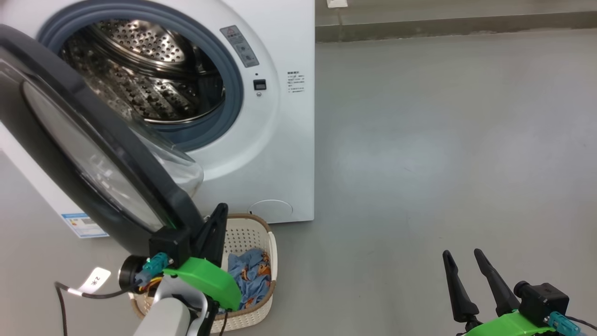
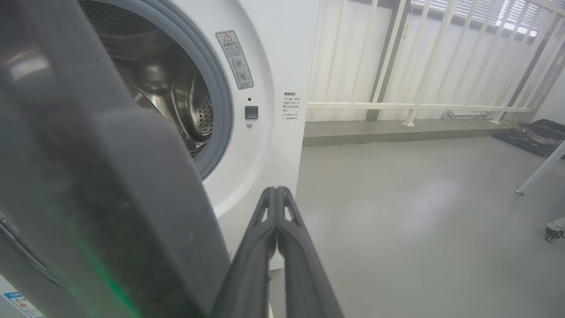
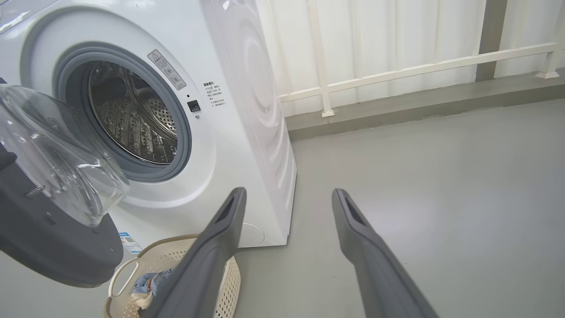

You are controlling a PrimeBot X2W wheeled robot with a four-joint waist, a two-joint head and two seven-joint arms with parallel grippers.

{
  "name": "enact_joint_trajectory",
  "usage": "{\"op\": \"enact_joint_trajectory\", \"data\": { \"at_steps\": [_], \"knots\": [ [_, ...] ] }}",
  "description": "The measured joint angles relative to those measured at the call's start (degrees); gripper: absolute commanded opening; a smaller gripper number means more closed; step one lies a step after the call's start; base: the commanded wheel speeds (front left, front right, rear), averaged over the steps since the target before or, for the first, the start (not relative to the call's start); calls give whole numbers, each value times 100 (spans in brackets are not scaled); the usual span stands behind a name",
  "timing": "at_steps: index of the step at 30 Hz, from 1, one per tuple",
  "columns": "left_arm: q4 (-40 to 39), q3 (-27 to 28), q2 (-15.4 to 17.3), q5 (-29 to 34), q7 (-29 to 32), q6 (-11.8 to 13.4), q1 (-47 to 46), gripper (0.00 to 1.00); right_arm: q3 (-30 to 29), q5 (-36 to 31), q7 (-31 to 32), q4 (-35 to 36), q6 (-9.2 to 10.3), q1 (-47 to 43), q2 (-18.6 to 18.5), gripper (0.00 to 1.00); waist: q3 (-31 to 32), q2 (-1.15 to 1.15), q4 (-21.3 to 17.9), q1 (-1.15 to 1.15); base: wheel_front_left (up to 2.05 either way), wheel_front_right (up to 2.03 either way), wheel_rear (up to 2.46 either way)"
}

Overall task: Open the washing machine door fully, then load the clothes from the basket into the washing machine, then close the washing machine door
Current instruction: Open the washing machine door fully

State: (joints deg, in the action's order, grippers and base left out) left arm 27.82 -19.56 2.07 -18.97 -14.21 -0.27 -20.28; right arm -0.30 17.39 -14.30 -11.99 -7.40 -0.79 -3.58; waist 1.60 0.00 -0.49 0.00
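Observation:
The white washing machine (image 1: 280, 140) stands at the upper left with its steel drum (image 1: 140, 70) exposed. The washing machine door (image 1: 93, 114) is swung out towards me, its black frame (image 2: 88, 176) and clear glass bowl (image 3: 57, 154) in front of the opening. My left gripper (image 1: 221, 207) is shut with nothing between its fingers (image 2: 276, 194) and sits against the door's lower edge, above the basket. The cream basket (image 1: 274, 261) stands on the floor before the machine and holds the blue printed clothes (image 1: 252, 273). My right gripper (image 1: 463, 254) is open and apart, low on the right.
Open grey floor (image 1: 443, 140) stretches to the right of the machine. A raised ledge with a white railing (image 3: 397, 70) runs along the back. A dark case (image 2: 538, 137) and a castor leg (image 2: 551, 232) stand far right. A tagged cable (image 1: 95, 280) hangs by my left wrist.

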Motion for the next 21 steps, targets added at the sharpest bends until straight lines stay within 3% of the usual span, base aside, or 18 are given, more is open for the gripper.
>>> {"op": "enact_joint_trajectory", "data": {
  "at_steps": [21],
  "knots": [
    [10,-249,-108,11,-27,-35,57,0,114,34,0,-73,0,-3,45,100,83,0,763,0,0,0,0]
  ]
}}
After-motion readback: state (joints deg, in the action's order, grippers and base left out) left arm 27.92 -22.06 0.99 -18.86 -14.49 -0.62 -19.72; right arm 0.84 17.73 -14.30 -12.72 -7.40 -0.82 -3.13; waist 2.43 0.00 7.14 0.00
